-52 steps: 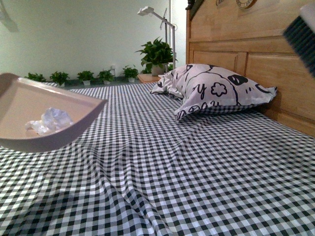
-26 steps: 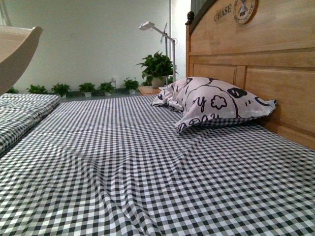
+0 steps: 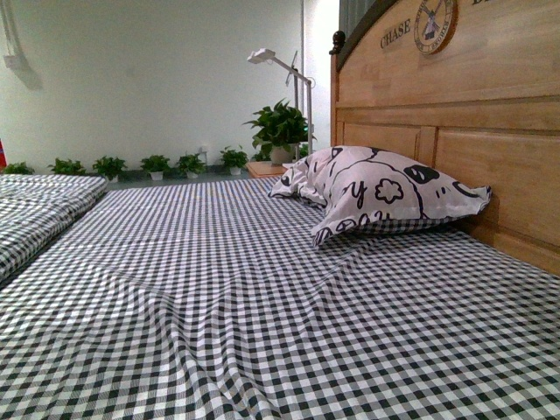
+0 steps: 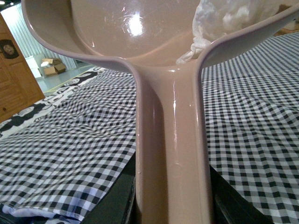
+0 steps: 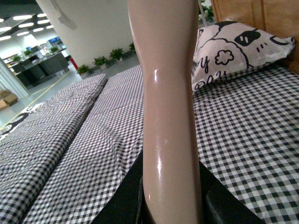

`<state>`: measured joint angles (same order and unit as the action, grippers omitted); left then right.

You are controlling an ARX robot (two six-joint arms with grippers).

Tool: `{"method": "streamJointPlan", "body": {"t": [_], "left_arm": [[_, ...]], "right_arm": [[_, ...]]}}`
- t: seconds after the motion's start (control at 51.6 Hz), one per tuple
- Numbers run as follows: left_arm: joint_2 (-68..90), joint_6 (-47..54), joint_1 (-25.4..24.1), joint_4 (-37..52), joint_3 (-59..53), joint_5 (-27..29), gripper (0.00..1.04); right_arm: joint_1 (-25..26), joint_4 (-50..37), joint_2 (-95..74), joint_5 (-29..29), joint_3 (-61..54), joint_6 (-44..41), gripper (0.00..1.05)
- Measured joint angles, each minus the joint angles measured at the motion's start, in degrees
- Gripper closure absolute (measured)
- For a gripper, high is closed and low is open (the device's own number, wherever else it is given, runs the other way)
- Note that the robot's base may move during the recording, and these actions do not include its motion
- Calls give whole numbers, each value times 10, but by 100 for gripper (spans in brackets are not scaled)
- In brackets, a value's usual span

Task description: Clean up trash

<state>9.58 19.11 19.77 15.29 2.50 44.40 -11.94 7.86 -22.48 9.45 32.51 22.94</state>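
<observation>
The dustpan, at the left edge of the front view half a second ago, is gone from it now, and the camera looks slightly higher up the headboard point(image 3: 455, 105). The trash point(image 4: 223, 18), a crumpled white wad, lies inside the dustpan point(image 4: 140, 32), against its wall near where the handle begins. The left pincer point(image 4: 173, 205) grips the dustpan's handle, dark jaws on both sides of it. The right pincer point(image 5: 170, 205) is clamped on the pale brush handle point(image 5: 170, 116); its bristles are out of view. Below both lies the checked bed sheet point(image 3: 262, 297), with a patterned pillow point(image 3: 376, 188) by the headboard.
</observation>
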Motion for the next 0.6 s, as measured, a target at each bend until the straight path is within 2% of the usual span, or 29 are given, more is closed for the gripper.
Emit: {"method": "streamJointPlan", "body": {"t": [0.349, 0.6], "left_arm": [[-12, -11, 9, 10, -18, 9, 80], [-13, -12, 9, 10, -18, 8, 80]], "right_arm": [[-50, 29, 1, -86, -1, -8, 85], [-55, 34, 0, -91, -1, -16, 85]]}}
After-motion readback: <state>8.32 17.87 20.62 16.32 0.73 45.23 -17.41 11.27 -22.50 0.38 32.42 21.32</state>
